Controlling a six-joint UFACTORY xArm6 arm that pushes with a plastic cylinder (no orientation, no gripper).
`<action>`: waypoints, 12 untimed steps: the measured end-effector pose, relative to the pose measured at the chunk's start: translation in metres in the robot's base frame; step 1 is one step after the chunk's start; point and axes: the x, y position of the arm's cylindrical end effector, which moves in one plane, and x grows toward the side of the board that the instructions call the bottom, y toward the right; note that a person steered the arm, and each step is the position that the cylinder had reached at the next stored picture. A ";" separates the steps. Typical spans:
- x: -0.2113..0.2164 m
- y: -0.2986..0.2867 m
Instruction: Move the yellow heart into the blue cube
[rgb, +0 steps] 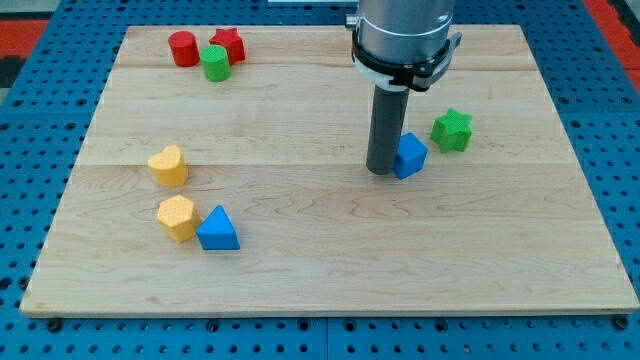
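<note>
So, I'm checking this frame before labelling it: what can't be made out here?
- Blue cube: its left side is hidden behind my rod; whether my tip touches it is unclear.
- Red star: partly covered by the green cylinder.
- Arm above the rod: cut off by the view's top.

The yellow heart (169, 166) is found lying flat at the worktop's left. The blue cube (410, 155) is seated right of centre, well apart from it.
</note>
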 end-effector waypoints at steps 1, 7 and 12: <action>-0.002 0.028; -0.016 -0.270; 0.015 -0.100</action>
